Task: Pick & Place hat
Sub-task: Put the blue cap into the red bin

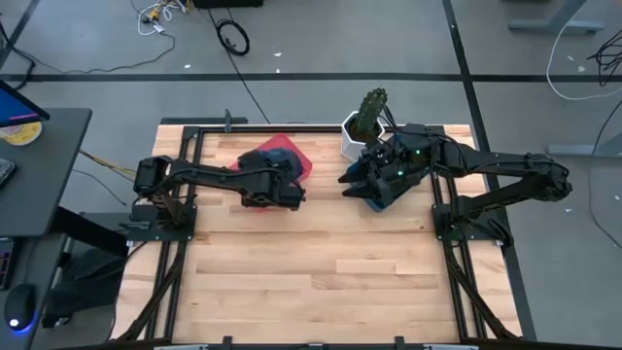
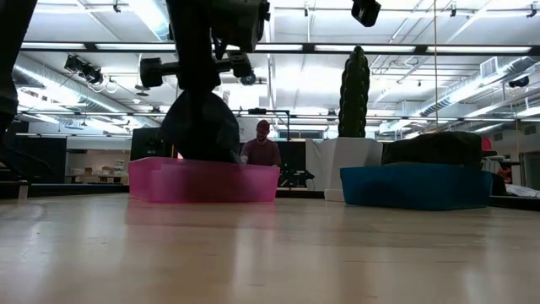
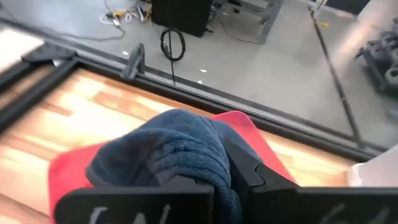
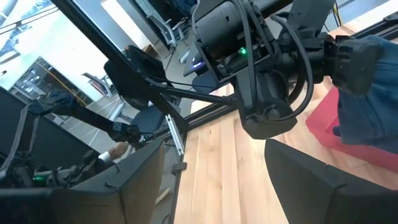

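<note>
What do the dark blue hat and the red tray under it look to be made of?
Hat: soft knit or fleece-like fabric, matte, judging by its fuzzy ribbed folds in the left gripper. Red tray: probably plastic, smooth and slightly translucent with straight walls in the low view.

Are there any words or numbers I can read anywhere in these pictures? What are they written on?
None can be read.
The left gripper has pale marks on its dark body, cut off at the picture's edge: unreadable.
The blue hat, the red tray, the blue tray and the white cactus pot show no writing.
The screen at the side desk is too small to read.
</note>
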